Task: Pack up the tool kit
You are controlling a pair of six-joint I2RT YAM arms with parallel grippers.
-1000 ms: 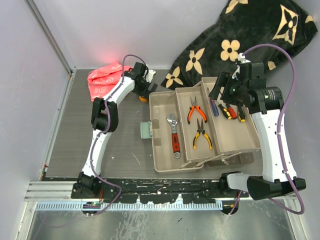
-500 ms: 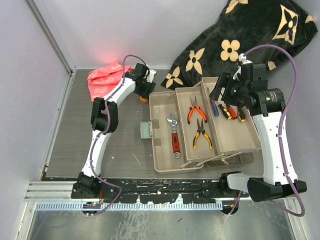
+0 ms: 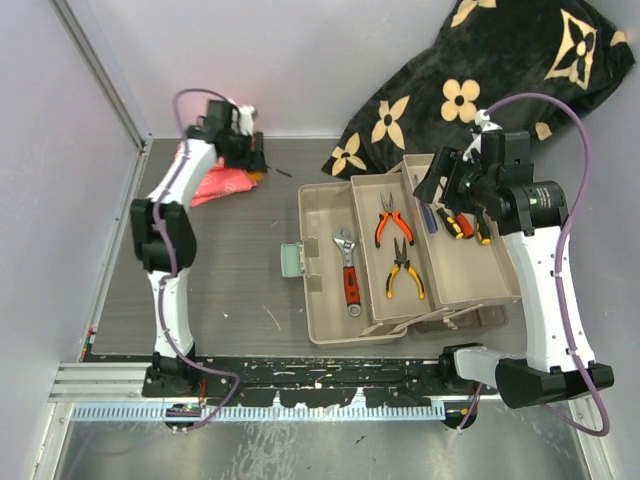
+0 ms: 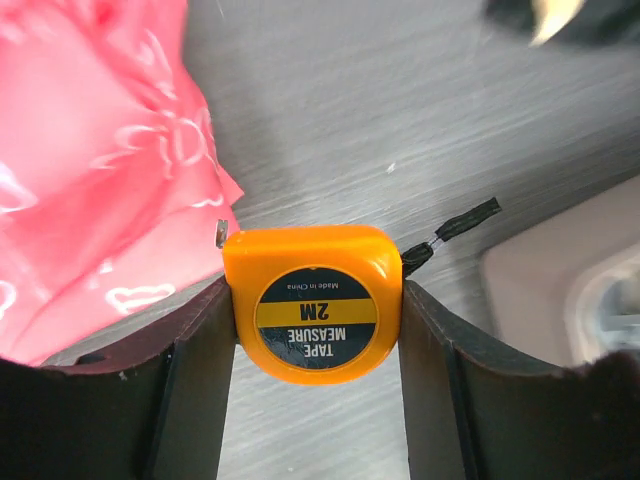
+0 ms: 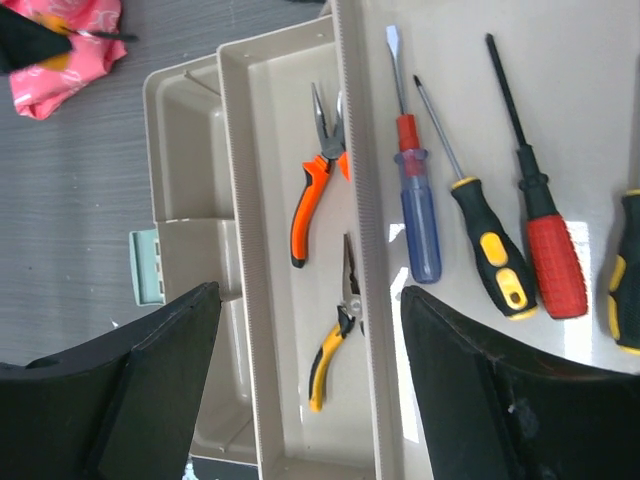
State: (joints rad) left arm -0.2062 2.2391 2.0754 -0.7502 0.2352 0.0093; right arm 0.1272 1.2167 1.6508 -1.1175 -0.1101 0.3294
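Two pale walls (image 3: 250, 60) meet at the back, boxing in a dark grey wood-grain counter (image 3: 230, 280). A black flowered blanket (image 3: 500, 70) is bunched in the upper right of the frame. The toolbox (image 3: 325, 215) sits centre-right, beige trays fanned open with the wrench (image 3: 348, 270), pliers (image 3: 386, 222) and screwdrivers (image 5: 420, 200) lying in them. A pink bag (image 3: 215, 183) is upper left. Right beside it, the left end effector (image 4: 318, 330) is clamped on the orange tape measure (image 4: 315, 300). The right end effector (image 5: 305, 295) hangs spread open and holding nothing over the screwdriver tray.
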